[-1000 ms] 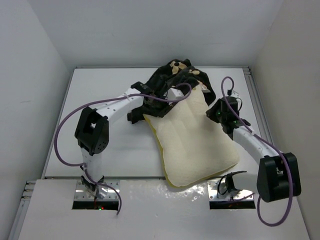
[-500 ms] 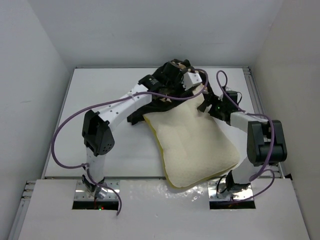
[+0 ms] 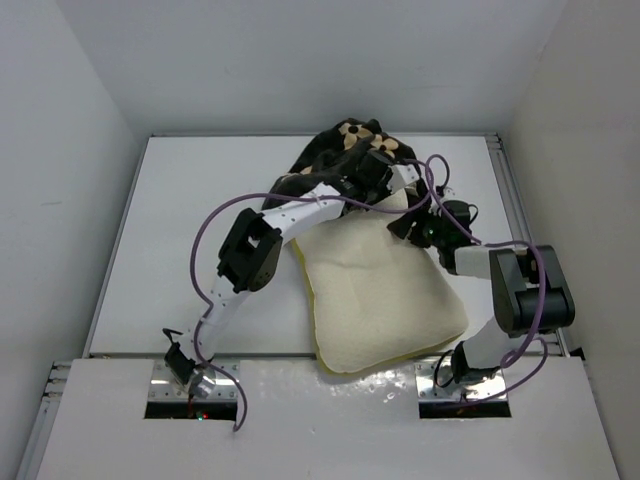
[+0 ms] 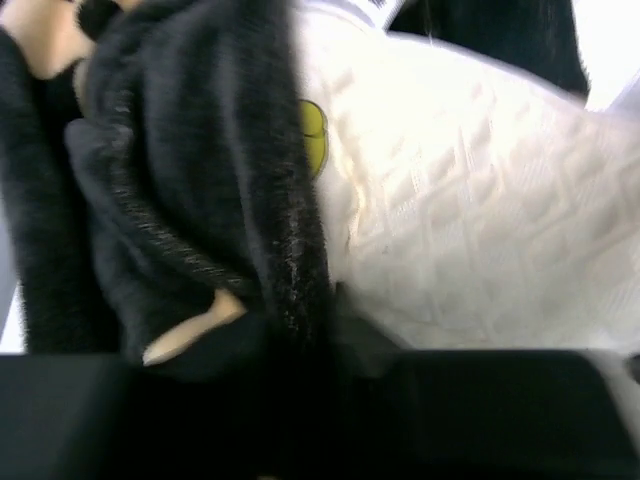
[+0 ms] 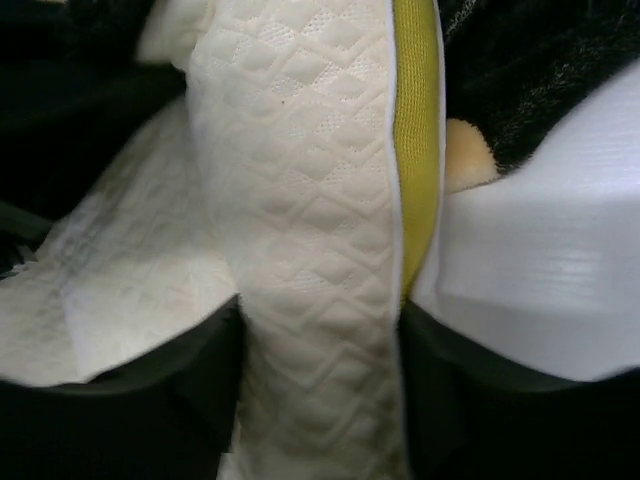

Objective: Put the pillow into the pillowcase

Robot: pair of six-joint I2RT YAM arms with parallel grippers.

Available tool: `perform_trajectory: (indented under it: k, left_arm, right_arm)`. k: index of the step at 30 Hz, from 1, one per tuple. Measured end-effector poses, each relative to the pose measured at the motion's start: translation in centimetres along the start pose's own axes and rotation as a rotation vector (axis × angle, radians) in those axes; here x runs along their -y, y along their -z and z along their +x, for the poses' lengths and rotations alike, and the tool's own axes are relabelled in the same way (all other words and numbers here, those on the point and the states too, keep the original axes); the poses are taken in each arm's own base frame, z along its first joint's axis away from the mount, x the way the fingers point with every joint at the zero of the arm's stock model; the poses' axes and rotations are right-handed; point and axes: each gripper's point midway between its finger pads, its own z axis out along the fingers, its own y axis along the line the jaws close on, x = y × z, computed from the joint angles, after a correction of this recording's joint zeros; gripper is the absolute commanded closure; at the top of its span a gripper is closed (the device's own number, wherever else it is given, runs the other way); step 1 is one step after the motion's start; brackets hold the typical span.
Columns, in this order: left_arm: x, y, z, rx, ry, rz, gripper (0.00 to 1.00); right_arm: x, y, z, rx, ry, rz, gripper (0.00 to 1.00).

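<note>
The cream quilted pillow [image 3: 385,290] lies in the middle of the table, its far end under the black flowered pillowcase [image 3: 340,150]. My left gripper [image 3: 385,175] sits at the pillowcase's edge over the pillow's far end. In the left wrist view the black pillowcase [image 4: 190,170] hem runs down into the left gripper [image 4: 320,400], beside the pillow [image 4: 480,200] and its yellow logo [image 4: 313,135]. My right gripper [image 3: 410,222] is at the pillow's far right corner. In the right wrist view the right gripper [image 5: 320,400] is closing on the pillow [image 5: 310,250] edge next to the yellow piping [image 5: 415,130].
White walls enclose the white table [image 3: 190,200] on three sides. Purple cables [image 3: 205,250] loop from both arms above the table. The right arm's elbow [image 3: 530,290] is folded close to the pillow's right side. A raised rail [image 3: 505,190] runs along the table's right edge.
The left arm has swung right, its gripper now farther along the pillowcase's edge. The right gripper has moved in onto the pillow's far right corner. The pillow's near end has slid left.
</note>
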Motion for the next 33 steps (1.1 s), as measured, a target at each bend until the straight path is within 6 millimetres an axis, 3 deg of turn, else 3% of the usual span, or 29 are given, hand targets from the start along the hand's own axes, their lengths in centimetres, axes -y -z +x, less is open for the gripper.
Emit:
perform_trajectory:
  k: [1, 7, 13, 16, 21, 22, 24, 25, 29, 33]
  left_arm:
    - [-0.1, 0.2, -0.5, 0.011, 0.003, -0.003, 1.0]
    - [1.5, 1.6, -1.5, 0.027, 0.0, 0.107, 1.0]
    - [2.5, 5.4, -2.9, 0.064, 0.037, 0.296, 1.0]
    - [2.3, 8.1, -4.0, 0.102, 0.058, 0.361, 0.88]
    - [2.1, 13.2, -8.3, 0.239, 0.064, 0.414, 0.84]
    - [2.1, 14.0, -9.0, 0.257, 0.06, 0.414, 0.84]
    - [2.1, 15.3, -9.9, 0.283, 0.051, 0.411, 0.98]
    - [2.2, 15.6, -10.0, 0.287, 0.049, 0.411, 1.0]
    - [3.2, 15.8, -9.0, 0.264, 0.034, 0.439, 1.0]
    - [5.8, 16.2, -8.1, 0.247, -0.042, 0.528, 1.0]
  right_arm:
    - [-0.1, 0.1, 0.2, 0.006, -0.006, -0.003, 0.56]
    - [-1.3, 1.0, 1.0, 0.017, -0.033, -0.043, 1.0]
    - [-4.6, 3.7, 1.1, 0.042, 0.028, -0.097, 1.0]
    - [-7.3, 5.5, 0.8, 0.09, 0.124, -0.15, 1.0]
    - [-11.2, 8.7, 0.3, 0.192, 0.228, -0.25, 1.0]
    - [-11.4, 9.1, 0.4, 0.201, 0.235, -0.257, 1.0]
    - [-11.0, 9.4, 0.7, 0.205, 0.236, -0.239, 1.0]
    - [-10.8, 9.5, 0.8, 0.203, 0.234, -0.228, 1.0]
    - [-9.8, 9.5, 1.5, 0.2, 0.225, -0.184, 1.0]
    - [-9.1, 9.4, 2.0, 0.197, 0.218, -0.163, 1.0]
